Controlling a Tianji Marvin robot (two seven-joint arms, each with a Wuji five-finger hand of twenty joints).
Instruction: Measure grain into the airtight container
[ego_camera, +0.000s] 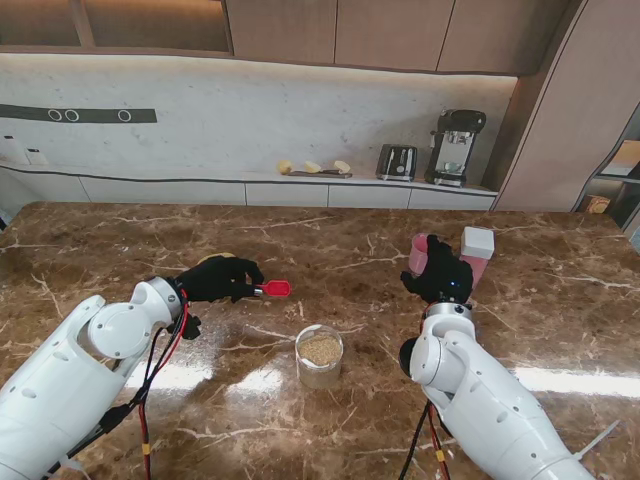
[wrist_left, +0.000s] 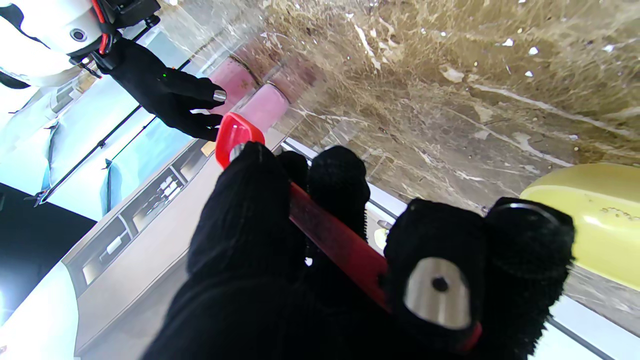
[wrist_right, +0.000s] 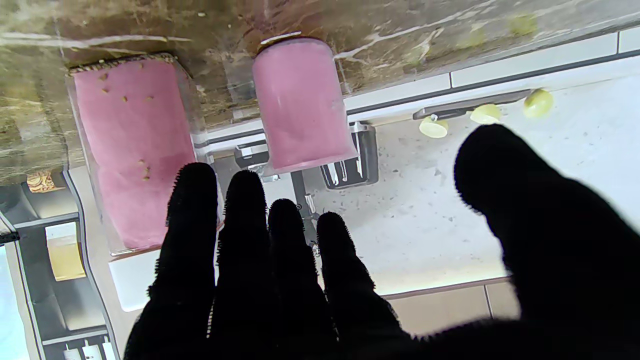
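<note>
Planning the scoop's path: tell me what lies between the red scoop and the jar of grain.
Only bare marble table lies between the red scoop and the jar of grain, as the stand view shows.

a brown marble table (ego_camera: 330, 250) carries a clear grain jar (ego_camera: 320, 355), a pink cup (ego_camera: 418, 254) and a white-lidded pink container (ego_camera: 477, 252).

grain jar (ego_camera: 320, 355) sits centre, nearer me; lidded container (ego_camera: 477, 252) and cup (ego_camera: 418, 254) far right, not touching.

No legible text, label, brand or number is showing in any view. The appliances on the back counter (ego_camera: 300, 182) are displaying no readable markings.
</note>
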